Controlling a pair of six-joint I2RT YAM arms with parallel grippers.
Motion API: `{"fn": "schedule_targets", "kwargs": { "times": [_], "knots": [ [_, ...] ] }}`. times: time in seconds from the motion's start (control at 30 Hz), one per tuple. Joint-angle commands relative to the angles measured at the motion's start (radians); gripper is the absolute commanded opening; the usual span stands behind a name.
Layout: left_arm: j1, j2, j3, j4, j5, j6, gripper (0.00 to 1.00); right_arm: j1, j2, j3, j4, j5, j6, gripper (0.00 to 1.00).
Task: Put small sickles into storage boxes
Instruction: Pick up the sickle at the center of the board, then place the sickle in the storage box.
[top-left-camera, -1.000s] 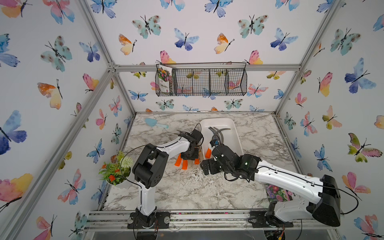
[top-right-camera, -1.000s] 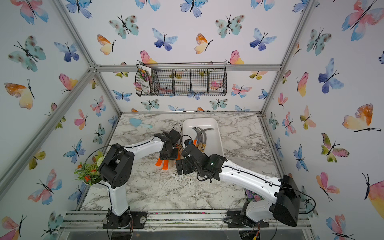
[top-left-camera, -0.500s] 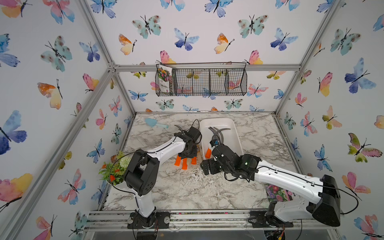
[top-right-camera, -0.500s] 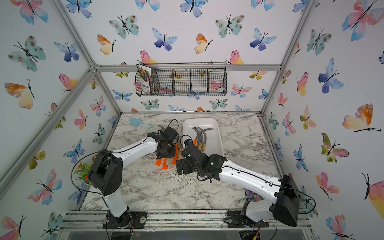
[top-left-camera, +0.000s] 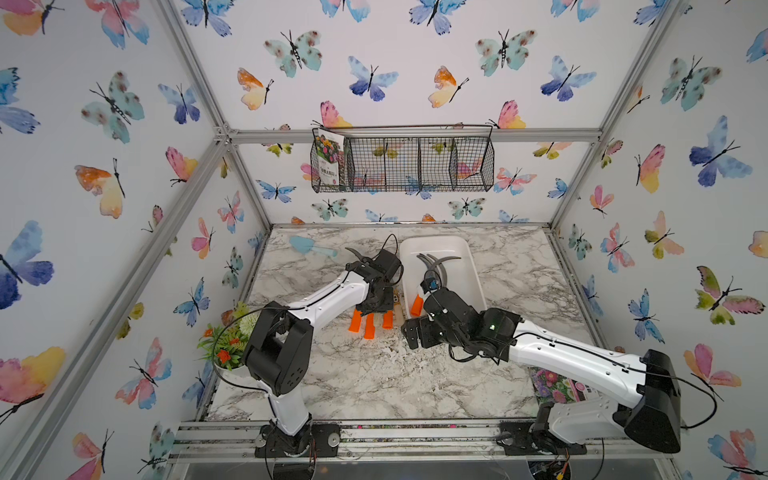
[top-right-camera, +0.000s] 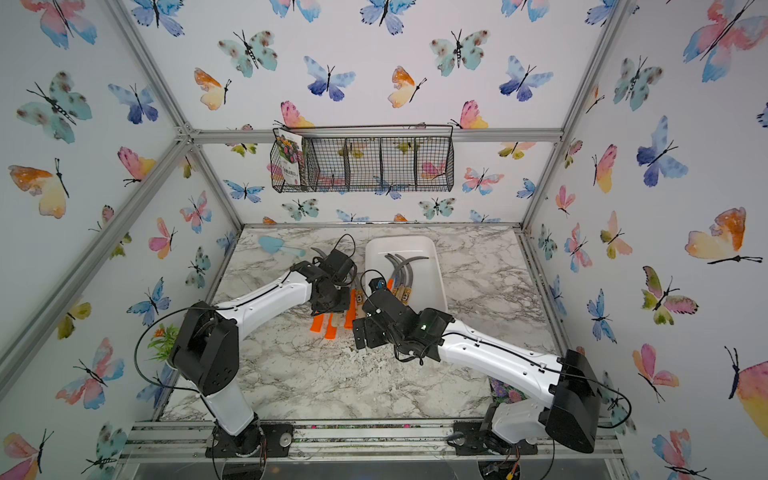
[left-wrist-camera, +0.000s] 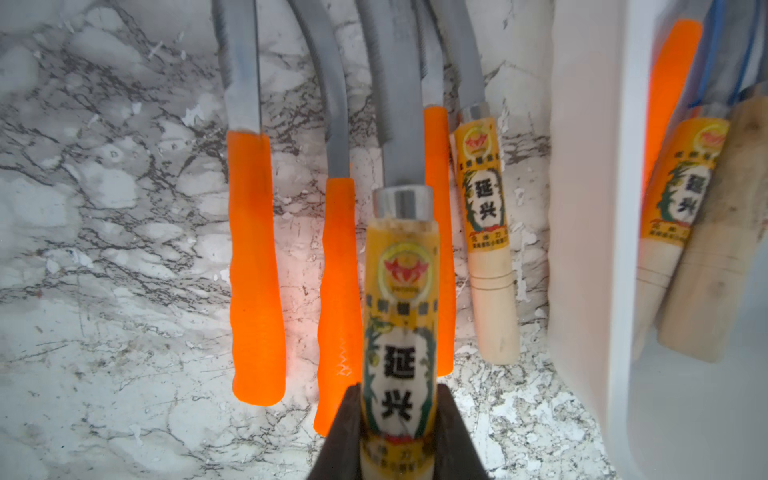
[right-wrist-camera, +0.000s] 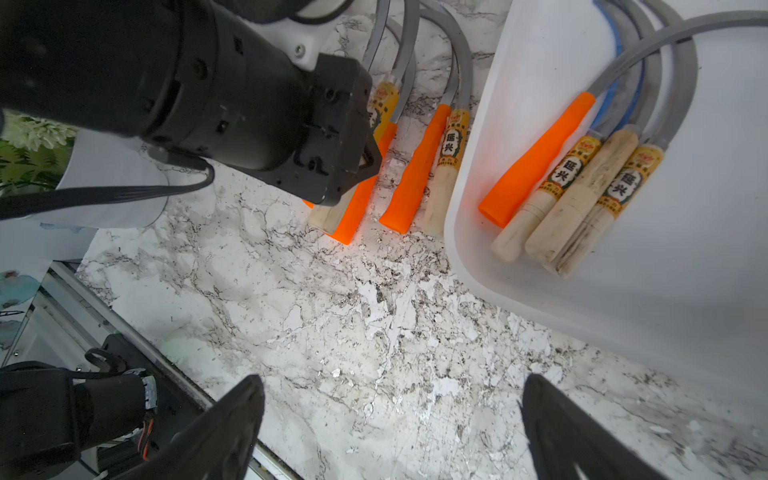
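Note:
My left gripper (left-wrist-camera: 399, 401) is shut on a small sickle (left-wrist-camera: 401, 299) with a pale wood handle and a yellow label, held just above the others. Under it, three orange-handled sickles (top-left-camera: 369, 326) and a wood-handled one (left-wrist-camera: 492, 266) lie side by side on the marble, next to the storage box. This white storage box (top-left-camera: 459, 246) holds several sickles (right-wrist-camera: 582, 187), one of them orange-handled (right-wrist-camera: 536, 158). My right gripper (right-wrist-camera: 390, 415) stands open over bare marble near the box's front corner, holding nothing. In both top views the two grippers, left (top-right-camera: 328, 299) and right (top-right-camera: 368, 332), are close together.
A light blue trowel (top-left-camera: 309, 246) lies at the far left of the table. A black wire basket (top-left-camera: 403, 164) hangs on the back wall. A potted plant (top-left-camera: 226, 345) stands at the left edge, and a flowered packet (top-left-camera: 557, 384) lies under my right arm.
My left arm's elbow has swung left and down, and its gripper has risen a little with the sickle still in it. The right arm has not moved.

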Motion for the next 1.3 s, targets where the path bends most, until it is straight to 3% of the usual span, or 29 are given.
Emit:
{"fn": "schedule_targets", "kwargs": {
  "times": [0.0, 0.87, 1.27],
  "knots": [
    [-0.008, 0.012, 0.081, -0.028, -0.014, 0.008, 0.00, 0.005, -0.018, 0.003, -0.025, 0.033, -0.005, 0.98],
    [-0.106, 0.104, 0.255, -0.078, -0.010, -0.011, 0.00, -0.001, -0.105, -0.028, -0.092, 0.125, -0.008, 0.98],
    [-0.151, 0.220, 0.412, -0.107, 0.001, -0.005, 0.00, -0.037, -0.211, -0.064, -0.169, 0.158, -0.003, 0.98]
  ]
}}
